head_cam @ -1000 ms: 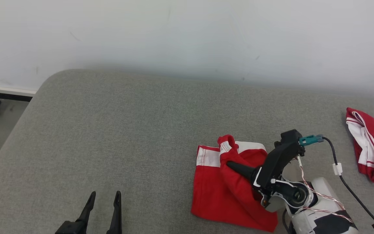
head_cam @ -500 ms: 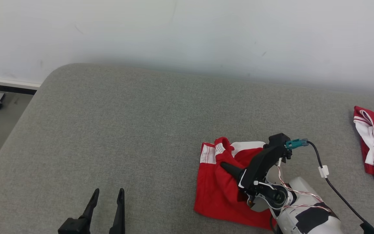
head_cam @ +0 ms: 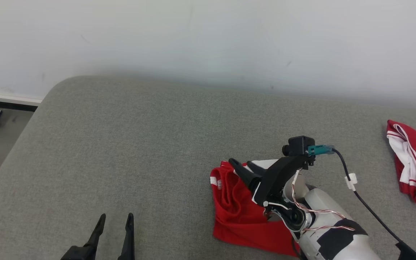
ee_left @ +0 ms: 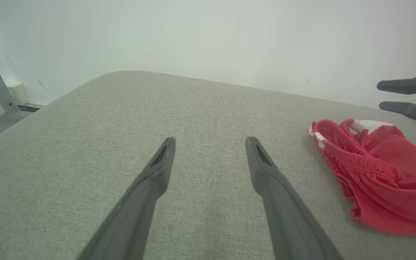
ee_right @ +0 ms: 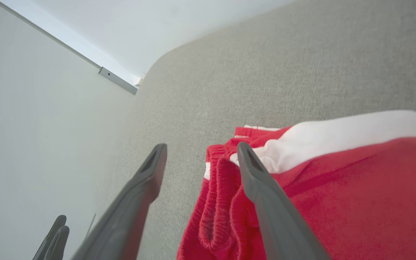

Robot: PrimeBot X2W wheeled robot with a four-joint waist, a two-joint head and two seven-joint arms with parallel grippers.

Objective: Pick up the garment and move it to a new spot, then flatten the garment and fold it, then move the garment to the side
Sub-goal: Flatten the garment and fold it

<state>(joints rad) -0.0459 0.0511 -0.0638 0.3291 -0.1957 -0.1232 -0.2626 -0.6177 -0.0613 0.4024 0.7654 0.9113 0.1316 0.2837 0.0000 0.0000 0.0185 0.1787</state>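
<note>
The red, white-trimmed fabric garment (head_cam: pixel 235 213) lies bunched on grey upholstery (head_cam: pixel 139 144); the right gripper (head_cam: pixel 241 163) hangs over it, fingers spread.

My R claw (head_cam: pixel 240 162) has its fingers spread apart, tips over the bunched top edge of the red garment (head_cam: pixel 237 216). Garment lies crumpled on the grey tabletop (head_cam: pixel 139 144), front-right of centre. My L claw (head_cam: pixel 117 216) is low at front-left, fingers apart, nothing btwn them, well apart from the garment. 2nd red-white garment (head_cam: pixel 415 162) lies at far R edge.
</note>
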